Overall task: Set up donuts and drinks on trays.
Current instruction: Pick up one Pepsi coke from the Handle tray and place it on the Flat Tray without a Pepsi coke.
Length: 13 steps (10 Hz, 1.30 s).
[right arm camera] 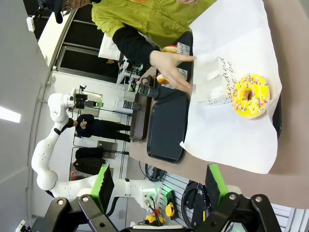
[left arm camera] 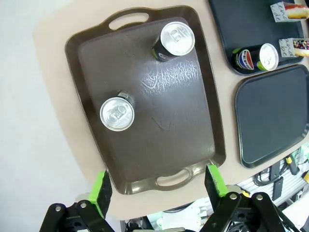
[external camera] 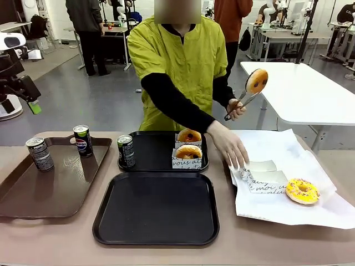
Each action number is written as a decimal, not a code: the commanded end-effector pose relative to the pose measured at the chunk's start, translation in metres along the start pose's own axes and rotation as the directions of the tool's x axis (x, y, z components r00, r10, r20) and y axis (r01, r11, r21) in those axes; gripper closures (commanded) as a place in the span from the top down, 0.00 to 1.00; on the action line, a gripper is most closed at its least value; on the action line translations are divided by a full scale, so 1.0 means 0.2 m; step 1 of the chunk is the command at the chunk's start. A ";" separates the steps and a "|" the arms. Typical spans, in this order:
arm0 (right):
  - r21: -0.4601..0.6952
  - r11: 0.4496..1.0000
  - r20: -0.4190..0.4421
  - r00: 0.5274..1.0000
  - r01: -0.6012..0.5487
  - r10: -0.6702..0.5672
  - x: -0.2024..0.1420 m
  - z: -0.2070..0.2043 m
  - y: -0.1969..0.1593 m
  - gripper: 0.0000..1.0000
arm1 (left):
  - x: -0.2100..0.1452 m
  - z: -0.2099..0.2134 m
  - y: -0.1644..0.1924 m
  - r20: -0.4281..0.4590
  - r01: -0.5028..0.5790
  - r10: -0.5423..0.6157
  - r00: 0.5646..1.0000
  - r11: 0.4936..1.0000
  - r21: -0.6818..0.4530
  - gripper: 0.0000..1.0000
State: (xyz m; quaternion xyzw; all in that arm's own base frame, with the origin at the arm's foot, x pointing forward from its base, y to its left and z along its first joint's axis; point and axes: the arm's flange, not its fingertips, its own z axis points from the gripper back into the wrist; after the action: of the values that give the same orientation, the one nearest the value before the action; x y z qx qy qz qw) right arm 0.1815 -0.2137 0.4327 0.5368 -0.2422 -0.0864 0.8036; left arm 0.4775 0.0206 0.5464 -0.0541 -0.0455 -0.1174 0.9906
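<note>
Far black tray (external camera: 152, 145): holds one can (external camera: 126, 151) at its 9 o'clock edge. Two boxed donuts (external camera: 189, 151) sit on its 3 o'clock side, one behind the other, each in a small white paper box with black script.
Boxed donuts, facing: propped in their boxes, glazed faces tilted towards the robot's side.
Near black tray (external camera: 155, 208): at 6 o'clock of the far one, rims just beside each other.
Lifted donut (external camera: 257, 81): pinched in tongs (external camera: 239, 104) by the person's hand (external camera: 237, 111), up in the air at about 1 o'clock of the far tray. It stands on edge, hole towards the robot.
Yellow donut (external camera: 302, 191): flat, hole up, on white paper (external camera: 277, 213) at 3 o'clock of the near tray (sprinkles on the glaze).
Empty boxes (external camera: 260, 178): on the same paper, at 9 o'clock of the yellow donut. The person's other hand (external camera: 230, 147) reaches down just beside them.
Brown tray (external camera: 61, 183): at 9 o'clock of the black trays, carrying a grey can (external camera: 40, 153) and a Pepsi-logo can (external camera: 82, 140).
Cans, axis: all three upright, silver tops up.
Left gripper (left arm camera: 158, 185): released, jaws spread wide above the brown tray's handle end.
Right gripper (right arm camera: 160, 181): released, fingers wide apart, grasping nothing.
</note>
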 end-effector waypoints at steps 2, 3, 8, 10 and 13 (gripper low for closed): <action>0.019 1.000 0.007 1.000 -0.018 0.018 0.01 0.00 0.00 1.00 | -0.03 -0.18 0.06 0.115 -0.093 0.083 0.990 0.992 0.089 1.00; 0.019 1.000 0.007 1.000 -0.018 0.018 0.01 0.00 0.00 1.00 | -0.02 -0.24 0.07 0.157 -0.141 0.123 0.980 0.984 0.109 1.00; 0.019 1.000 0.007 1.000 -0.018 0.018 0.01 0.00 0.00 1.00 | 0.03 -0.46 0.10 0.092 -0.232 0.220 0.971 0.959 0.161 1.00; 0.019 1.000 0.007 1.000 -0.018 0.018 0.01 0.00 0.00 1.00 | 0.09 -0.52 0.14 0.033 -0.251 0.249 0.968 0.957 0.148 1.00; 0.019 1.000 0.007 1.000 -0.018 0.018 0.01 0.00 0.00 1.00 | 0.18 -0.57 0.20 -0.008 -0.249 0.251 0.968 0.963 0.106 1.00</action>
State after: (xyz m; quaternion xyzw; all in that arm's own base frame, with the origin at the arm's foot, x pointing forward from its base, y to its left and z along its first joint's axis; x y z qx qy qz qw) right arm 0.1815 -0.2138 0.4327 0.5367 -0.2422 -0.0864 0.8036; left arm 0.5191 0.0339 0.4292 0.0074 -0.0490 0.0036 0.9988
